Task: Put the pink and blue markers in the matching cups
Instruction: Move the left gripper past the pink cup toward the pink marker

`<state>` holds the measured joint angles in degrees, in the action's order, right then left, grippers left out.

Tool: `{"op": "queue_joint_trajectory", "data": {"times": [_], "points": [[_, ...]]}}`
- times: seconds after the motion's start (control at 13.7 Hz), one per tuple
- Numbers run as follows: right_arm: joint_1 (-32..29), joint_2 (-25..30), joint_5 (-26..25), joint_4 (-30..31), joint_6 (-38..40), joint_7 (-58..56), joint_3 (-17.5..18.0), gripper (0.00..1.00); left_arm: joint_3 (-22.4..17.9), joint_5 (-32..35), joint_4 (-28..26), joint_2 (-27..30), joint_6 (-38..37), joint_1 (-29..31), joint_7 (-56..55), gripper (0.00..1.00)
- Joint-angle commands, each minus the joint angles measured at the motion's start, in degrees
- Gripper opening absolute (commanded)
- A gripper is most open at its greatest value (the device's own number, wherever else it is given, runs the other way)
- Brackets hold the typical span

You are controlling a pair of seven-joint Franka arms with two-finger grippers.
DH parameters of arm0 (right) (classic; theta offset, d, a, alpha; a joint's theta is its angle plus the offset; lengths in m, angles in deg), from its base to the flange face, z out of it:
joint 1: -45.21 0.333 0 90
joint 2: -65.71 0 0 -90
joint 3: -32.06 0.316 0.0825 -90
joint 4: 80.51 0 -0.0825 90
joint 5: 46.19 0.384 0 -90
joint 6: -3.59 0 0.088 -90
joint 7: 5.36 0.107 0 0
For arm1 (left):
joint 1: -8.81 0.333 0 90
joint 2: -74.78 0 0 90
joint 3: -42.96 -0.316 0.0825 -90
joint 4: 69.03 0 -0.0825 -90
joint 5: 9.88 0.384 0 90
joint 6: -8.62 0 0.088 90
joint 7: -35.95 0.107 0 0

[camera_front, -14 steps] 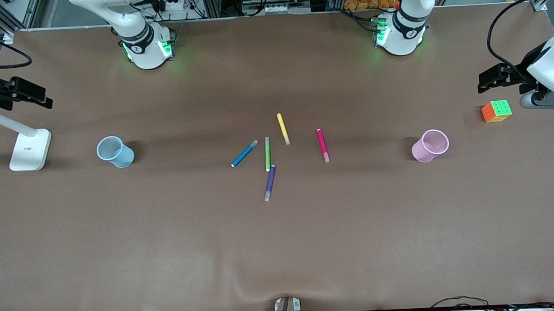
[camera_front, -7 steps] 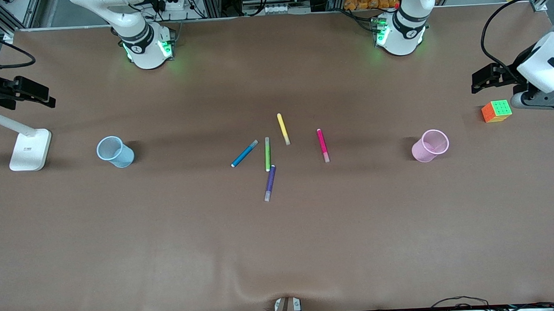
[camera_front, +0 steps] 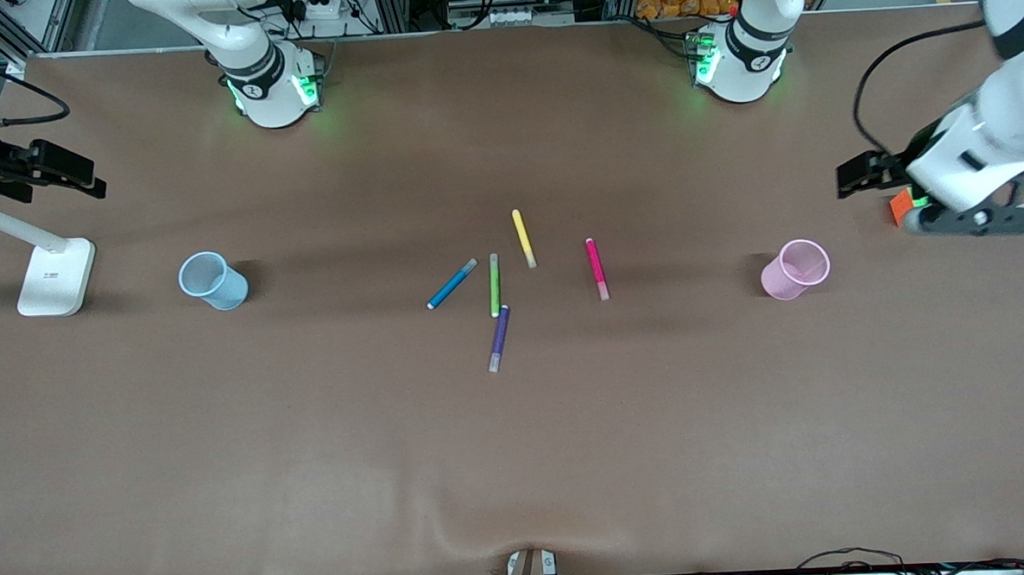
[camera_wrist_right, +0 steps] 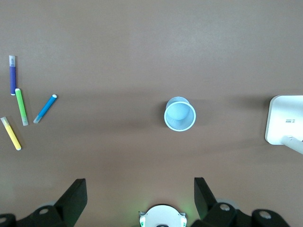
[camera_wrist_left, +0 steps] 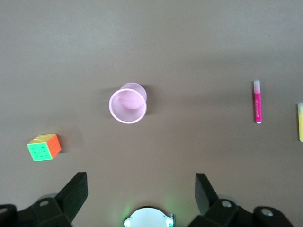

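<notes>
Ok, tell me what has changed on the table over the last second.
The left gripper has swung in from the table's edge toward the middle, open and empty, and its arm now covers most of the puzzle cube. The right gripper barely shifted and holds nothing. The pink marker, blue marker, pink cup and blue cup stayed put.

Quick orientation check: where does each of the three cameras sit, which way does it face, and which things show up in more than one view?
Front view: high across the table, facing both arm bases; left tool over the cube, right tool near the white stand.
Left wrist view: looks straight down on the pink cup, pink marker and cube; its own open fingers show.
Right wrist view: looks straight down on the blue cup and blue marker; its own open fingers show.
Shared: the front view also shows both cups and markers.
</notes>
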<state>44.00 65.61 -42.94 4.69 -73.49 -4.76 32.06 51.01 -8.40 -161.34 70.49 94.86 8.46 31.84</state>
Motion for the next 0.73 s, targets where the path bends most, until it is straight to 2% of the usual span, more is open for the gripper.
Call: {"op": "queue_joint_trajectory", "data": {"times": [0.0, 0.44, 0.66], "points": [[0.8, 1.8, -0.9, 1.6, 0.0, -0.5, -0.8, 1.00, 0.1, -0.3, 1.4, -3.5, -0.3, -2.4, -2.2, 1.00], [0.3, 1.7, -0.8, 1.5, 0.2, -0.5, -0.8, 1.00, 0.2, -0.9, 1.6, -10.0, -0.2, -8.4, -10.0, 1.00], [0.2, 1.7, -0.8, 1.5, 0.2, -0.6, -0.8, 1.00, 0.2, -4.5, 1.5, -13.4, 0.0, -9.5, -12.8, 1.00]]}}
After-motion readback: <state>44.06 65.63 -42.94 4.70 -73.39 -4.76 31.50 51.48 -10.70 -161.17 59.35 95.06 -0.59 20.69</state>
